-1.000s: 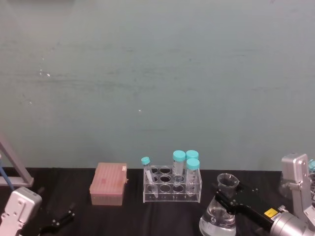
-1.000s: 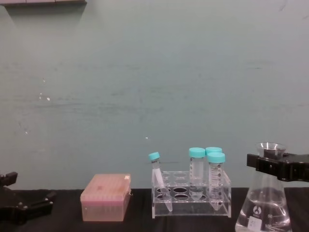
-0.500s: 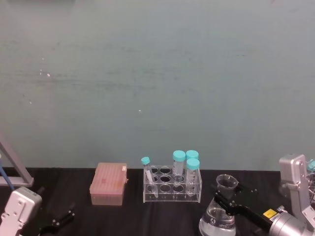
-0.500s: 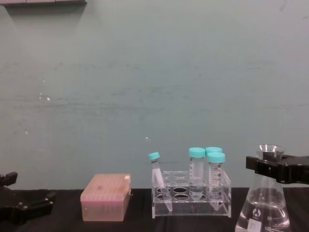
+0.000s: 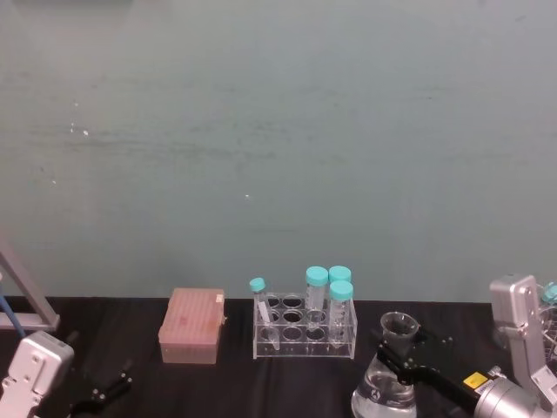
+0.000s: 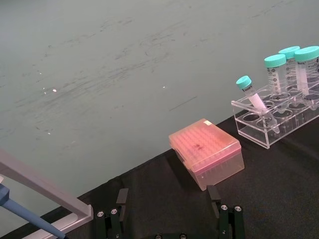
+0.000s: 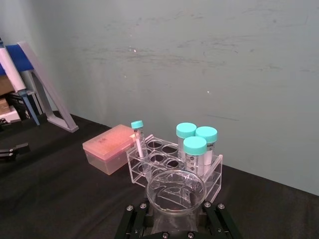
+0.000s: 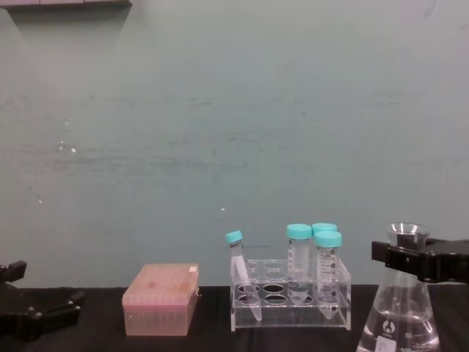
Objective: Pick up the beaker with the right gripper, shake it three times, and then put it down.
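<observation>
Right gripper (image 8: pixel 410 262) clamped on the beaker (image 8: pixel 401 317) neck — rack (image 8: pixel 290 293) at its 9 o'clock; left gripper (image 6: pixel 169 216) spread wide.

The beaker (image 8: pixel 399 323) carries a small round white logo low on its glass, with white marks beside it too small to read. The tubes (image 8: pixel 327 271) in the rack (image 8: pixel 290 301) bear printed graduation marks and fine lettering, none of it legible. A yellow label (image 5: pixel 475 380) sits on the right arm, its print unreadable.
</observation>
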